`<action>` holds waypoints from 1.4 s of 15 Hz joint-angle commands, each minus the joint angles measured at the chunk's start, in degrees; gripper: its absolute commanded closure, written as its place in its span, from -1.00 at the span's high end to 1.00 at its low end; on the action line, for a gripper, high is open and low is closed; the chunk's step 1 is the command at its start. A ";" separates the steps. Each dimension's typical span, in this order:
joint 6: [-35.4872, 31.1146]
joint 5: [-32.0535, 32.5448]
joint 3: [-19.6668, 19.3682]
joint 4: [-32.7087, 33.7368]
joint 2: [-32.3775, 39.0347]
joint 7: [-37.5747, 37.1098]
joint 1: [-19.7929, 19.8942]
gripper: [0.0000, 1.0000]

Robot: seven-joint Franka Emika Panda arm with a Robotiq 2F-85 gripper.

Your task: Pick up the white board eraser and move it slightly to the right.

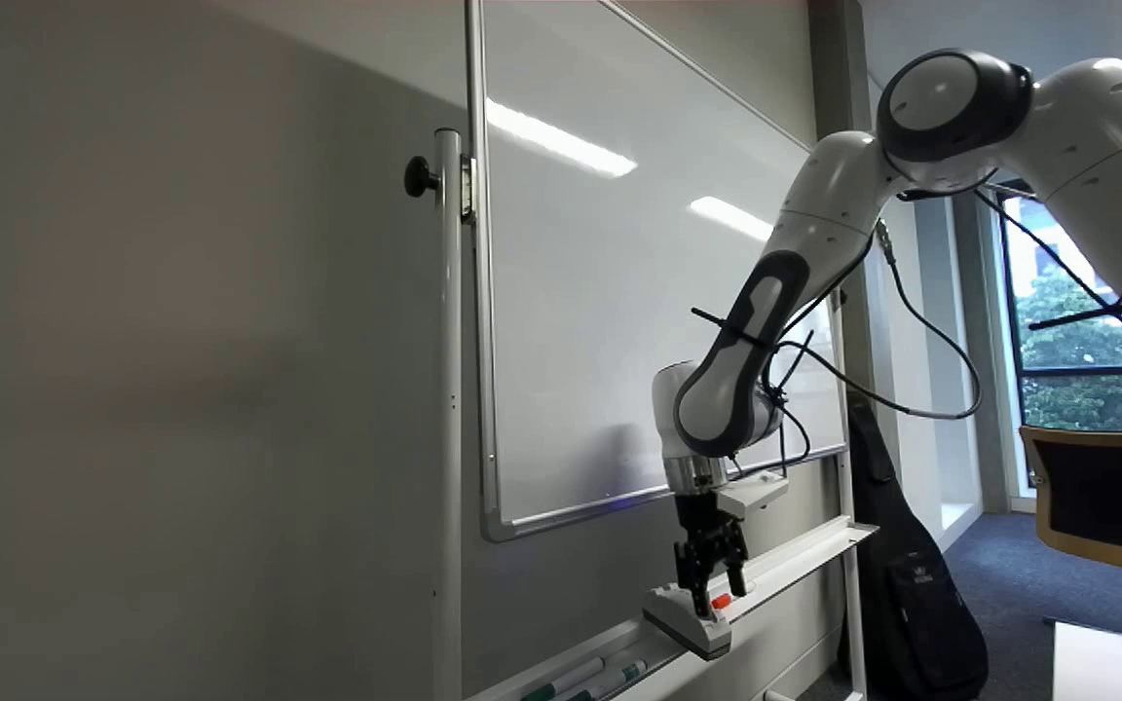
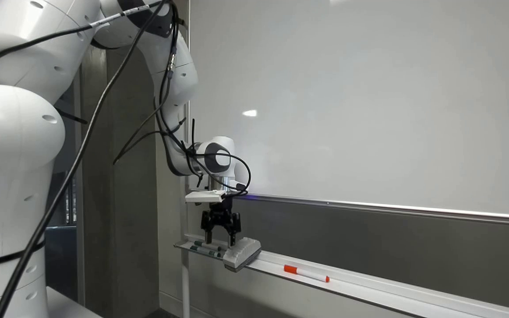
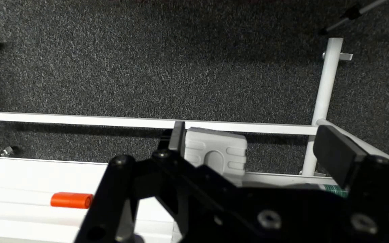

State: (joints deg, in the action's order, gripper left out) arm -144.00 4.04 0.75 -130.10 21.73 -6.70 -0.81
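Observation:
The white board eraser (image 1: 683,620) is a white oblong block with a grey underside. It lies across the tray ledge and juts out over its front edge, as an exterior view (image 2: 244,252) also shows. No red patch shows on it. My gripper (image 1: 720,596) is open and points down above the tray, its tips close to the eraser's height (image 2: 220,242). In the wrist view, the eraser (image 3: 214,148) is right beside the left finger of my gripper (image 3: 257,145), with a wide gap to the right finger. I cannot tell whether that finger touches it. The gripper body hides the eraser's rear part.
The tray ledge (image 2: 369,293) runs below the large whiteboard (image 2: 369,110). A red-capped marker (image 2: 307,274) lies in the tray on one side of the eraser, and green-capped markers (image 2: 207,251) on the other. A white frame bar (image 3: 79,119) crosses beneath. Cables hang along the arm.

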 commanded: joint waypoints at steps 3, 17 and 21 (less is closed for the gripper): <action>1.40 -0.69 -0.40 1.58 1.43 1.06 -0.48 1.00; 5.95 0.32 -1.62 12.91 12.08 2.60 -0.40 1.00; 5.13 -1.12 -1.14 12.09 11.39 3.63 0.79 1.00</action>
State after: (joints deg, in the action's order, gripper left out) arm -139.08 4.08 -0.40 -119.39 33.16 -5.14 -0.74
